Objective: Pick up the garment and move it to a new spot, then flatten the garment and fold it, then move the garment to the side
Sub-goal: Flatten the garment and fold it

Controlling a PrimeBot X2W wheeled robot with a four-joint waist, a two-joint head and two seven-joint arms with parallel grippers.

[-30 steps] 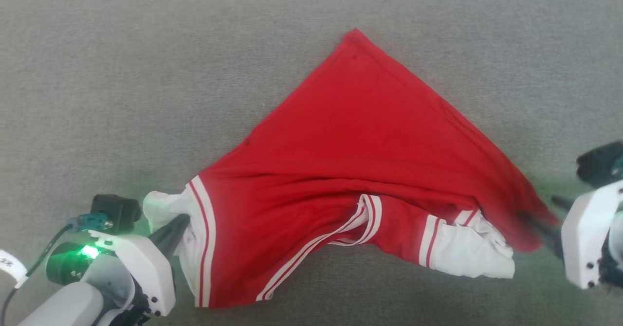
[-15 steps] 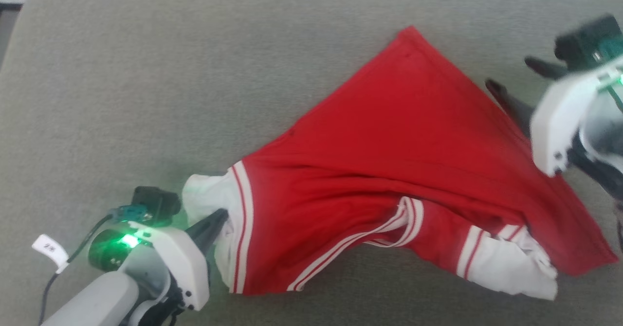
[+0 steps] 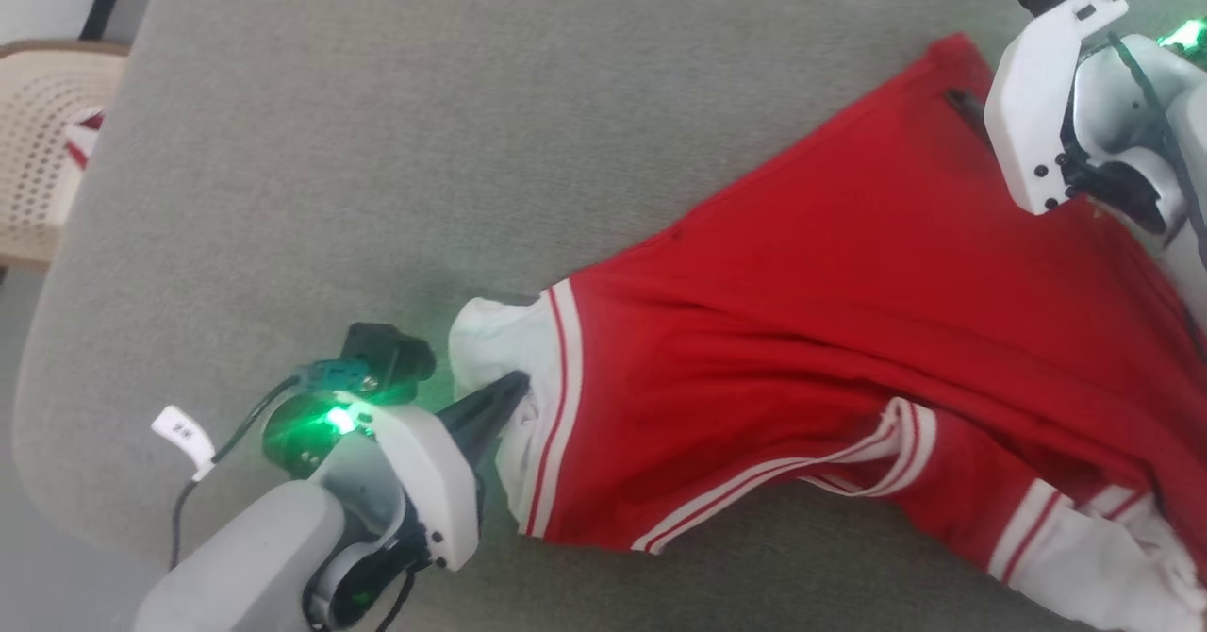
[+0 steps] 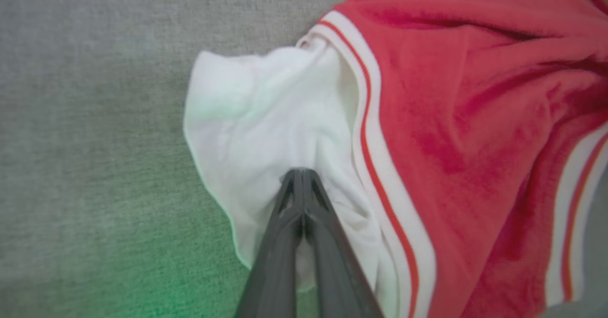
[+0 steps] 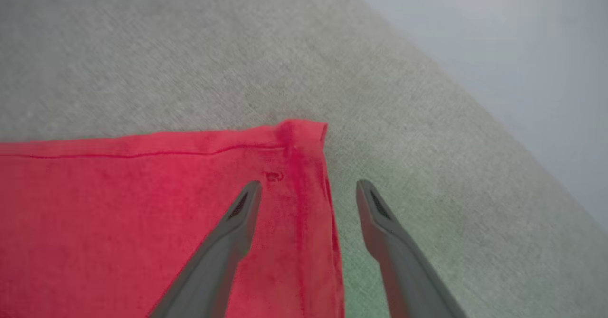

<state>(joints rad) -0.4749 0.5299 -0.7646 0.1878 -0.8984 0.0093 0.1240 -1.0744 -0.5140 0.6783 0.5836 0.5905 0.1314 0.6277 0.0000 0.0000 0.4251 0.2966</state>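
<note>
Where the left gripper [image 4: 300, 172] w/ its two long dark fingers meets cloth, those fingers are pressed together, pinching a bunched white short sleeve [image 4: 266, 118] of the red jersey-style garment [image 3: 830, 311] w/ white-and-dark-red striped trim. The right gripper [image 5: 308, 185], same dark pair, stands spread: one finger is over the red hem corner [image 5: 301, 133], the other over bare cushion, w/ the garment's edge btw them (touching or just above, can't tell).

Counts: 2 grippers, 1 garment, 2 white sleeves, 1 basket.

The garment lies on the grey woven fabric cushion [image 3: 377, 141]. Its red body is mostly smooth, w/ folds near the striped trim, and the second sleeve [image 3: 1103, 585] is crumpled at lower right of the head view. Shape is approx a triangle: the hem corner points to upper right in the head view, and the longest side runs sleeve to sleeve, from mid-left down to lower right.

Off the cushion's left edge sits a beige perforated basket [image 3: 38, 132] holding a small red-and-white cloth scrap [image 3: 83, 137].
</note>
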